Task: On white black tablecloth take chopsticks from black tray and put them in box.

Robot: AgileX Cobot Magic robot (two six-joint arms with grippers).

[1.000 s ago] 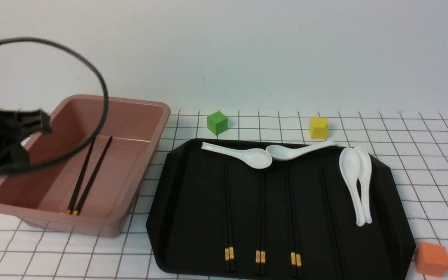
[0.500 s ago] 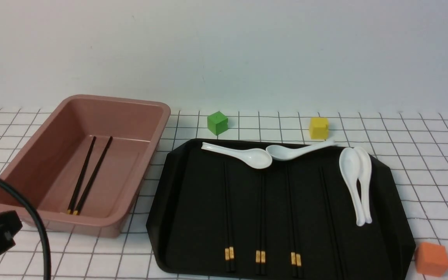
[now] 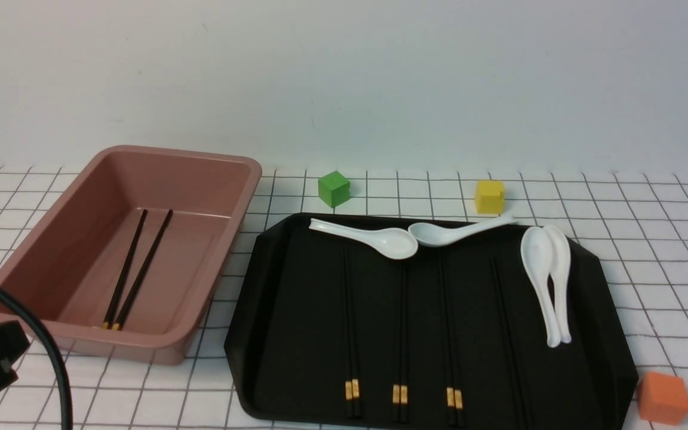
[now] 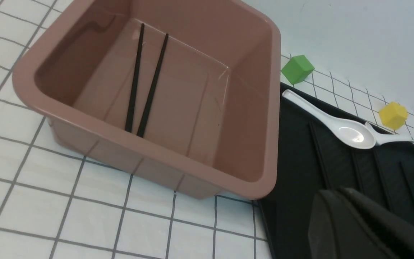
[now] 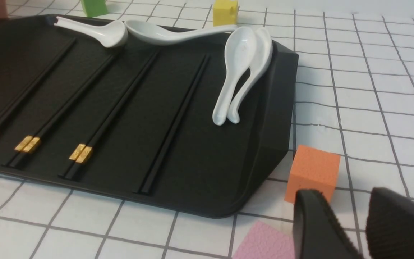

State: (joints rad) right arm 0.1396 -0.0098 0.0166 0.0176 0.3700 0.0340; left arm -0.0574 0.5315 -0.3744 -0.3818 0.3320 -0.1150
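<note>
On the gridded tablecloth (image 3: 648, 227) below a bare white wall (image 3: 344, 77), one pair of chopsticks (image 3: 135, 269) lay in the box (image 3: 171, 154) and others on the black tray (image 3: 296, 310) (beside white spoons (image 3: 380, 239)); my left claw (image 4: 336, 201), closed and empty, had pulled back off the box, my right claw (image 5: 350, 205) slightly parted.

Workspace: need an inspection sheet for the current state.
Surface: tablecloth, lying flat.
Job's things: box holds one chopstick pair; black tray shows three gold-banded pairs.
Clutter: four white spoons on the tray; green cube, yellow cube, orange cube, pink pad.
End effectors: left end effector looks shut, empty; right end effector open, empty.
Cables: black cable by the left arm.
Surroundings: plain wall.
</note>
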